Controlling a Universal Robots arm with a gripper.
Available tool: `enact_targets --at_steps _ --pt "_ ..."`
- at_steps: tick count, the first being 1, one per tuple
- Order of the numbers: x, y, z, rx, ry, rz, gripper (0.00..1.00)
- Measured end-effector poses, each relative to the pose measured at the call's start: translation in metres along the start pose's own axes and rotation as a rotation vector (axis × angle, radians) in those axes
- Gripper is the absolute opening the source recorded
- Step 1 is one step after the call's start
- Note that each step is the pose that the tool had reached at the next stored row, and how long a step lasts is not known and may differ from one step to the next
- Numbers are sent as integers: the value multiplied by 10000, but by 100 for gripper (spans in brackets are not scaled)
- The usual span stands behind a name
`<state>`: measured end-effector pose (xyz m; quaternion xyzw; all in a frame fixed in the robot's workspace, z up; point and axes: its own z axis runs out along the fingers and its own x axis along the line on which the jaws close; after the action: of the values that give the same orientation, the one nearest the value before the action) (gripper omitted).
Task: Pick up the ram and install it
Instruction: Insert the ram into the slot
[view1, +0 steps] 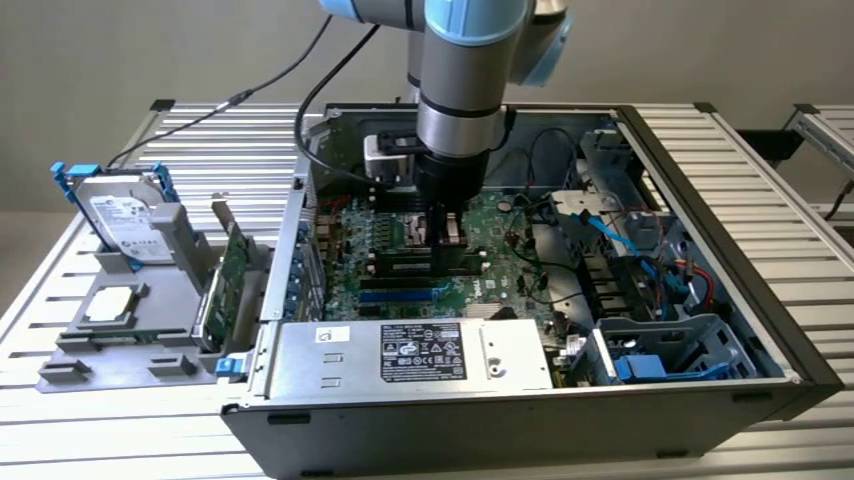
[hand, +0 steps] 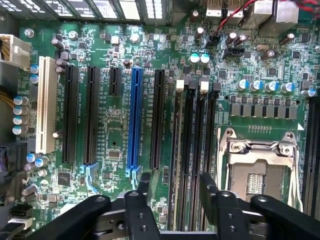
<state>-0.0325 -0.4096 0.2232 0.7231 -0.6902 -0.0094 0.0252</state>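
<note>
The gripper (view1: 449, 245) hung inside the open computer case (view1: 767, 335), low over the motherboard (hand: 114, 142). Its 2 fingers (hand: 144, 189) were spread apart with nothing between them, straddling the black memory slots (hand: 192, 150). Whether the ram sat in 1 of those slots could not be told.

motherboard (hand: 250, 65) green; slots (hand: 70, 115) black, except one blue slot (hand: 134, 117) and one white slot (hand: 47, 105). gripper (hand: 175, 192) black. arm (view1: 461, 120) silver-grey, light-blue joint caps (view1: 387, 8). case (view1: 787, 330) dark grey. power supply (view1: 514, 365) bare silver, label (view1: 424, 352) black with white print. exterior view's left: hard drive (view1: 123, 212) silver, blue brackets (view1: 60, 182); tray (view1: 94, 345) grey; expansion card (view1: 234, 275) green.
</note>
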Motion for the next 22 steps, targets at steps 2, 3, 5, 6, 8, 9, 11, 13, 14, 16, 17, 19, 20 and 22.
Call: enact_targets --at_steps 2,3,5,6,8,9,11,13,14,16,17,19,20,22 --pt "1 6 -49 0 0 -2 57" --pt "2 9 -76 -1 1 -1 57" --pt "3 12 -134 0 0 -1 57" --pt "4 14 -164 -1 1 0 57" --pt "5 17 -225 -9 0 0 57" --pt "5 18 -233 -11 0 0 57" --pt "5 17 -232 -10 -2 0 55" --pt "5 17 -232 -11 -2 0 49" --pt "5 17 -232 -11 -2 -1 42" --pt "5 17 -233 -11 -2 -1 36" --pt "5 17 -233 -11 -2 0 31" --pt "5 17 -233 -11 -2 -1 24" --pt "5 17 -233 -11 -2 -1 18" --pt "5 17 -233 -11 -2 0 11"
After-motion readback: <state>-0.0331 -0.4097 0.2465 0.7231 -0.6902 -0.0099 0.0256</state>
